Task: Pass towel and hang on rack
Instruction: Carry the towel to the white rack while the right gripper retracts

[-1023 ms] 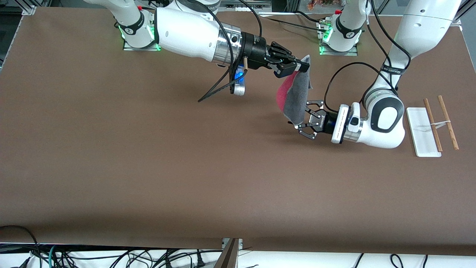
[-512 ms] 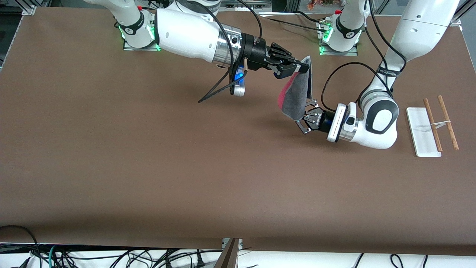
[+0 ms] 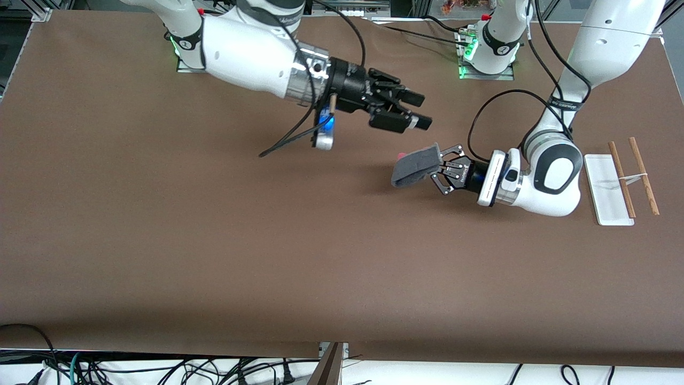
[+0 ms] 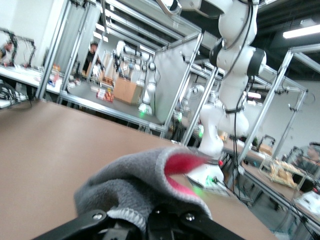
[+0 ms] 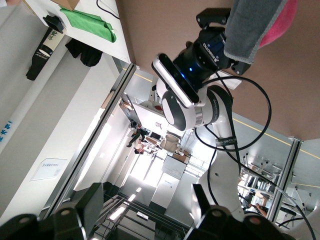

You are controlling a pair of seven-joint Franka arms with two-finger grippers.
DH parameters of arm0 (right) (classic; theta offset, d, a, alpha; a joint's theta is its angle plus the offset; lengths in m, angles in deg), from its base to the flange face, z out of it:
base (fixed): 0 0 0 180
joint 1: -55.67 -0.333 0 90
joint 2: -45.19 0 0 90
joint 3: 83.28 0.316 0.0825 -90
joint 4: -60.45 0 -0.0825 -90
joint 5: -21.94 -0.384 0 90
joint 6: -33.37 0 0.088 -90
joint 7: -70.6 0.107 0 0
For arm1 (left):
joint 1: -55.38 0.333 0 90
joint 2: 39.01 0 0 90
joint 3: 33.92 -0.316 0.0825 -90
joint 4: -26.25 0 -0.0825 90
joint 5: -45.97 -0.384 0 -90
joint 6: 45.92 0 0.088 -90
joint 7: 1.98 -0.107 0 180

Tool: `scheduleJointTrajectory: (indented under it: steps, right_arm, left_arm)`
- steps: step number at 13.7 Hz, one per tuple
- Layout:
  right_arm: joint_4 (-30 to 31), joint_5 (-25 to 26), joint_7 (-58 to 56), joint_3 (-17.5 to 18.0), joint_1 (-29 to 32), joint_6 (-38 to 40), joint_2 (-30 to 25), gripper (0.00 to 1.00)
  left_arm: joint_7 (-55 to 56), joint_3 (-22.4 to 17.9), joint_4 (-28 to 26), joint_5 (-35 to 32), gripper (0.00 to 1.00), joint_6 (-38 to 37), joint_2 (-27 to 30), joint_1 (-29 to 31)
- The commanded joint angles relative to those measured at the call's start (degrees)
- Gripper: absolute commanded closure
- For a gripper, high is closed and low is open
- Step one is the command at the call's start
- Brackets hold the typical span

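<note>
Left tool [image 3: 439,170] pinches 1 edge of the towel [image 3: 414,167], which sticks out sideways from its fingers over the tabletop [image 3: 214,240], on the side of the tool away from the rack [image 3: 620,182]. In the left wrist view the grey cloth [image 4: 145,185] bunches right at the fingertips, a pink inner face showing. Half a second ago the right tool [image 3: 411,112] was clamped on the towel's upper corner and the cloth hung between the 2 arms; now that tool is spread wide, holds nothing, and has drawn back toward its own base, over bare tabletop and clear of the towel. The right wrist view confirms it: its fingers [image 5: 210,220] stand apart, looking across at the left tool and the cloth.

So the pass looks complete, and the hanging half remains. The rack stands at the left arm's end of the tabletop, just beside the left arm's wrist. The left arm likely needs to turn back toward the rack and drape the cloth over its 2 rods. The right arm probably only waits.
</note>
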Motion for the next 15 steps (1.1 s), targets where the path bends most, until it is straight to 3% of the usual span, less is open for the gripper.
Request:
scheduleJointTrajectory:
  steps: [1, 3, 6, 9, 11, 15]
  right_arm:
    - [-0.7, 3.5, -0.5, -1.5, 3.5, 7.3, -1.3, 0.01]
    - [-0.6, 8.3, -4.7, -5.1, 4.5, 15.6, -2.7, 0.01]
    - [2.5, 10.4, -14.4, -11.6, 4.4, 28.1, -6.0, 0.01]
    - [8.8, 14.4, -23.1, -18.7, 4.4, 39.2, -11.7, 0.01]
    - [9.8, 21.0, -31.8, -23.8, 4.7, 49.7, -13.6, 0.01]
    - [10.8, 37.9, -45.9, -22.5, 13.1, 59.0, -18.3, 0.00]
  left_arm:
    - [9.8, -0.3, 6.7, -10.2, 1.00, -2.3, 2.5, 2.1]
    - [15.1, -0.4, 13.1, -18.0, 1.00, -5.2, 2.5, 2.9]
    - [19.6, -0.3, 22.4, -32.8, 1.00, -8.8, 2.4, 3.2]
    - [20.3, -0.3, 27.1, -48.7, 1.00, -11.1, 2.4, 3.1]
    - [20.3, -0.3, 28.9, -59.5, 1.00, -11.4, 2.5, 3.1]
    - [20.3, -1.9, 30.1, -71.6, 1.00, -14.7, 2.5, 5.4]
